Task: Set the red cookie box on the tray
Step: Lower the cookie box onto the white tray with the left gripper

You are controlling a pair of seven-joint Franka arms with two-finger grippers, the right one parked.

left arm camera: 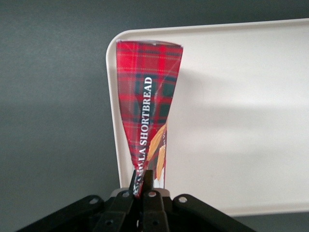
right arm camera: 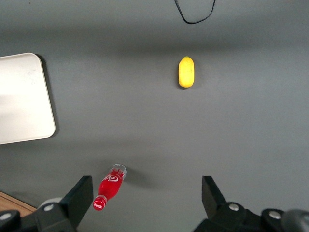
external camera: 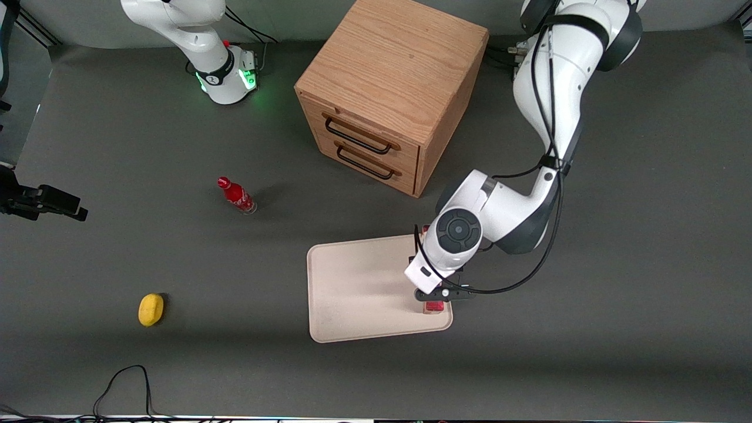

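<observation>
The red shortbread cookie box (left arm camera: 147, 111) hangs below the gripper (left arm camera: 143, 186), which is closed on its end. It is over the tray (left arm camera: 241, 121) edge, probably for lowering inside the rim.

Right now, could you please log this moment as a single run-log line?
gripper: shut on red cookie box | box: over tray, at its edge toward the working arm | contact with tray: cannot tell | release: not yet
</observation>
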